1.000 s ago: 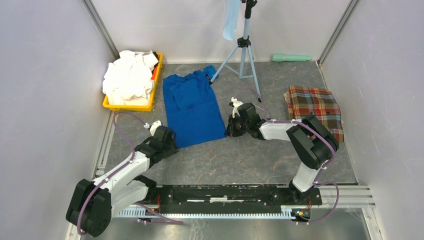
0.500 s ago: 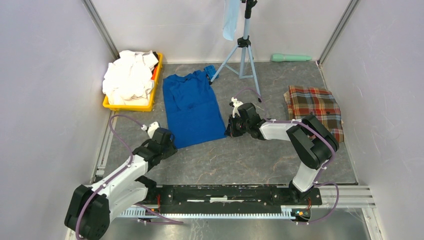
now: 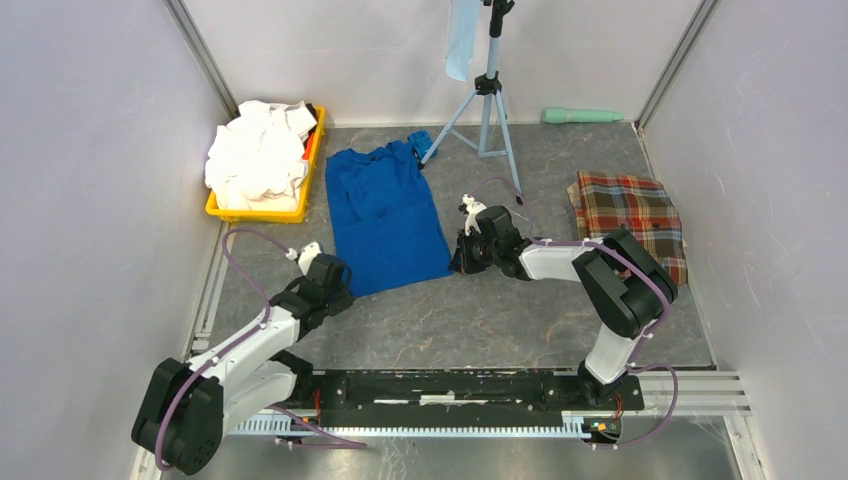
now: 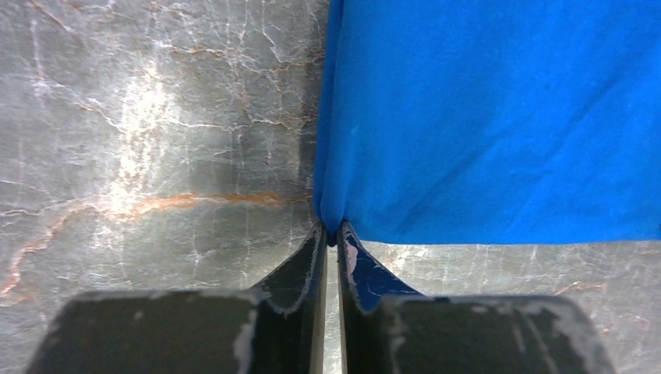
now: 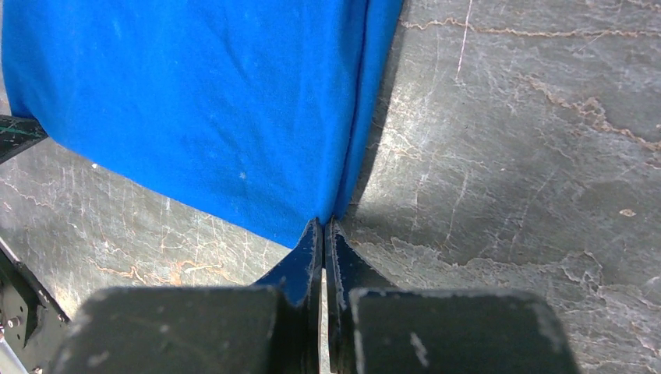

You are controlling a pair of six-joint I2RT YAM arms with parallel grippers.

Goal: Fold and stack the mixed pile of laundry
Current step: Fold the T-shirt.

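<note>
The royal-blue T-shirt (image 3: pixel 385 215) lies flat on the grey table, folded lengthwise, collar end toward the back. My left gripper (image 3: pixel 338 277) is shut on its near left corner; in the left wrist view the blue cloth (image 4: pixel 499 117) is pinched between the fingertips (image 4: pixel 332 234). My right gripper (image 3: pixel 461 257) is shut on its near right corner, and the right wrist view shows the cloth (image 5: pixel 203 109) nipped at the tips (image 5: pixel 323 224). White shirts (image 3: pixel 258 155) are heaped in the yellow bin (image 3: pixel 255 213). The red-green plaid cloth (image 3: pixel 630 215) lies folded at the right.
A camera tripod (image 3: pixel 487 100) stands behind the shirt with a narrow pale-blue cloth (image 3: pixel 461 38) hanging from it. A small bright-blue object (image 3: pixel 419 140) lies by the tripod foot. A pale green cylinder (image 3: pixel 582 115) lies at the back wall. Walls close in both sides.
The left arm shifted slightly, drawing back and then forward again at the shirt's near left corner. The right arm and the shirt have not visibly moved.
</note>
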